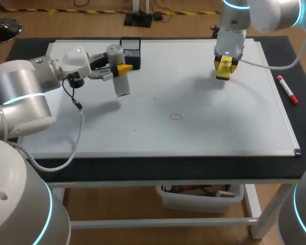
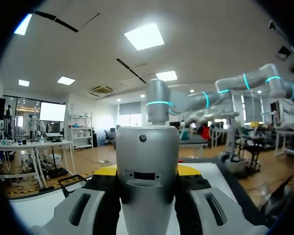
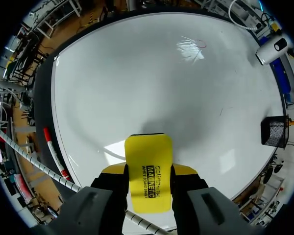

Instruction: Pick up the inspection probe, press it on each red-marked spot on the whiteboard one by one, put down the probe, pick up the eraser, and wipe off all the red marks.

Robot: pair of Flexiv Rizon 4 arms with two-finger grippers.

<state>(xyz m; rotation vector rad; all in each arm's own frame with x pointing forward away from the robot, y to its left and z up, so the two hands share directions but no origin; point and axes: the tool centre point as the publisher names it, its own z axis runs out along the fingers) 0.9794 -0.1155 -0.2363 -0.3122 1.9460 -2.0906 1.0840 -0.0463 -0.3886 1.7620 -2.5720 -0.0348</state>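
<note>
Right gripper (image 1: 224,71) clamps the eraser (image 3: 148,166), upper right; left gripper (image 1: 120,70) grasps the probe (image 1: 122,87). Bring your probe over the centre red mark (image 1: 176,117) and press it there.

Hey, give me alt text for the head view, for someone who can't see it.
Over a tabletop whiteboard, the left gripper holds a grey inspection probe near a black mesh basket, while the right gripper holds a yellow eraser over its far side. One small red mark sits mid-board; a red marker lies beside the board.
</note>
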